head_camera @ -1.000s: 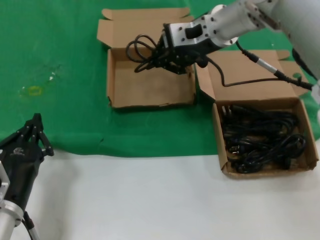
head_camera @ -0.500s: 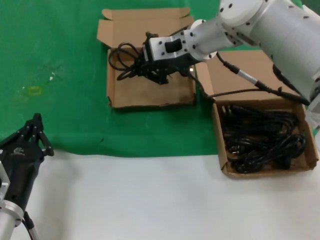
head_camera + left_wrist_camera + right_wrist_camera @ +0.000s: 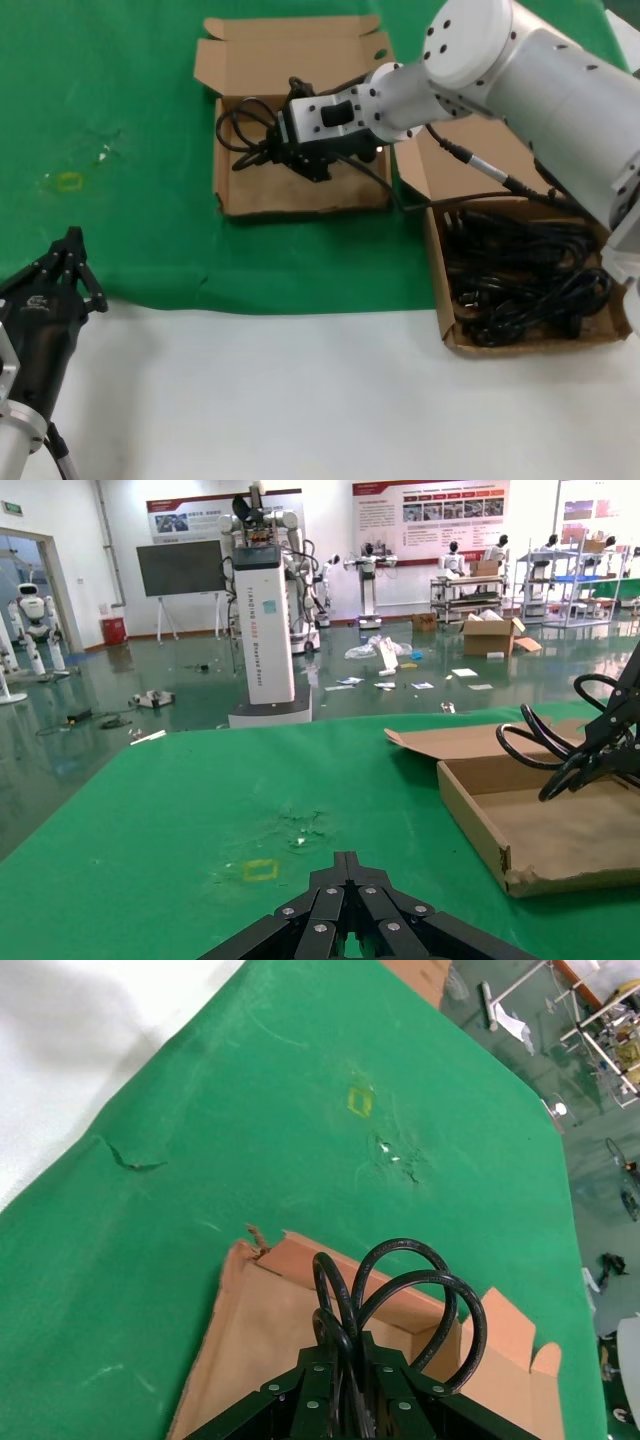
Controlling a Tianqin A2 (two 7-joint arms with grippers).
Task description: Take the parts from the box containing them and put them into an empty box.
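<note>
My right gripper (image 3: 282, 147) (image 3: 345, 1345) is shut on a looped black power cord (image 3: 242, 125) (image 3: 400, 1280) and holds it over the left part of the empty box (image 3: 300, 200) (image 3: 250, 1310) on the green mat. My right arm's own cable trails over that box's right wall toward the box containing them (image 3: 440, 290) at the right, which holds several more black cord bundles (image 3: 525, 280). The held cord's loops (image 3: 545, 750) also show in the left wrist view above the empty box (image 3: 480, 820). My left gripper (image 3: 72, 255) (image 3: 345, 865) is shut and parked at the near left.
A green mat (image 3: 110, 120) covers the far table; bare white table (image 3: 300, 400) lies nearer. A small yellow mark (image 3: 68, 181) sits on the mat at the left. Both boxes' lids stand open toward the back.
My right gripper has carried the held cord leftward from the empty box's right side to its left part and lowered slightly. The left arm has stayed still.
</note>
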